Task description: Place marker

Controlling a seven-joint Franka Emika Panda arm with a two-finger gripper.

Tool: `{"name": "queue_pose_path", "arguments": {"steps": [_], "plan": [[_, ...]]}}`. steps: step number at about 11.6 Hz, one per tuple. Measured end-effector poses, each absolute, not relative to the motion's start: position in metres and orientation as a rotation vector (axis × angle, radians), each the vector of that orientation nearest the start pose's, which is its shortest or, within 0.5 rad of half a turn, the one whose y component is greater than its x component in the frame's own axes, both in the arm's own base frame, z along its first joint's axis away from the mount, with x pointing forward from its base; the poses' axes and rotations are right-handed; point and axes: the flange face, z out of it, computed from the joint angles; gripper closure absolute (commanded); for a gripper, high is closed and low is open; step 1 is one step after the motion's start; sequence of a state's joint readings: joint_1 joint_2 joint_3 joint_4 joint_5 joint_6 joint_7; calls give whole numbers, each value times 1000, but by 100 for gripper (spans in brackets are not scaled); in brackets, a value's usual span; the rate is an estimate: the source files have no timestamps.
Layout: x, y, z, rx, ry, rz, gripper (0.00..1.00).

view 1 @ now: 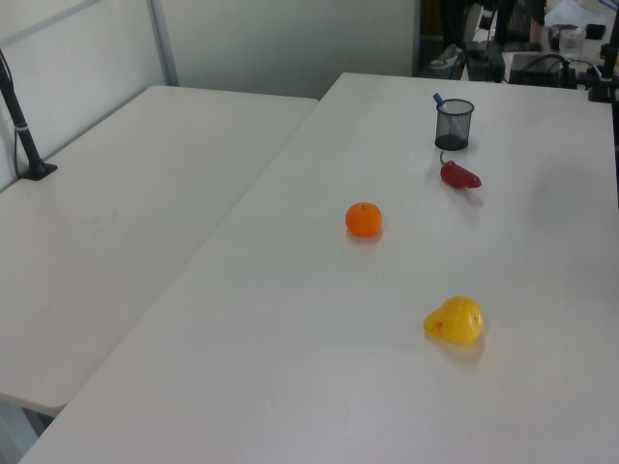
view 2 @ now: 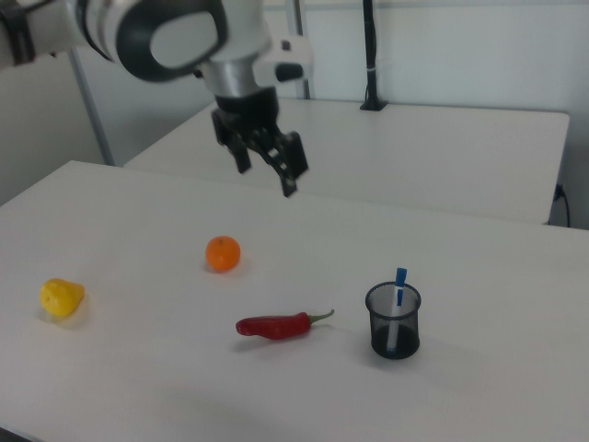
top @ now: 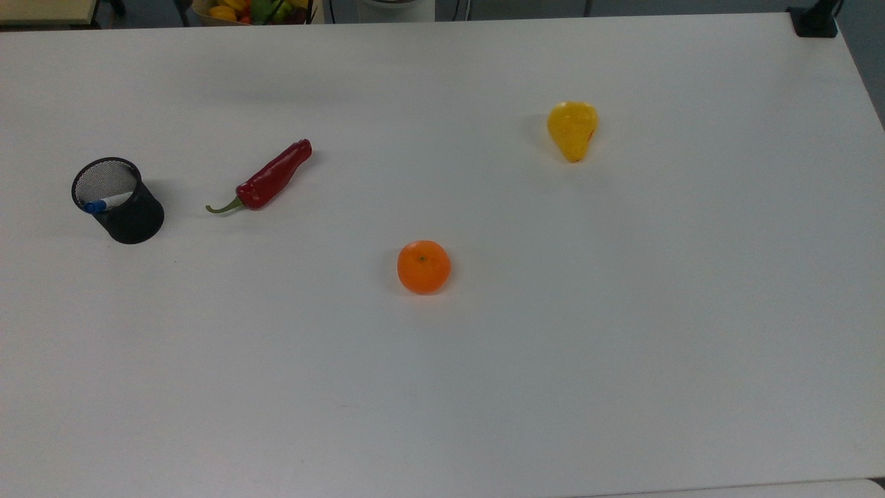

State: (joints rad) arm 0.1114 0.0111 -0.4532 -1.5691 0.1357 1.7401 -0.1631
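The marker [view 2: 398, 293] stands tilted inside the black mesh cup [view 2: 393, 321], its blue cap poking above the rim. My gripper [view 2: 269, 169] hangs high over the table [top: 484, 387] with its fingers spread and nothing between them. A red chilli [view 2: 273, 326] lies just beside the cup.

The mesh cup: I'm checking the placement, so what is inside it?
The marker stands inside the black mesh cup, blue cap poking above the rim and leaning on it. Its lower end shows dimly through the mesh; the cup's floor is hidden.
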Motion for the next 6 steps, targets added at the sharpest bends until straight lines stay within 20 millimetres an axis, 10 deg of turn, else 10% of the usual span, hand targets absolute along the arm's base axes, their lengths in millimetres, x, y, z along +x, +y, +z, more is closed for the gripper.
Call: {"name": "queue_pose_path", "arguments": {"steps": [6], "plan": [[548,-54,671,-2968,388,-195,0]]}}
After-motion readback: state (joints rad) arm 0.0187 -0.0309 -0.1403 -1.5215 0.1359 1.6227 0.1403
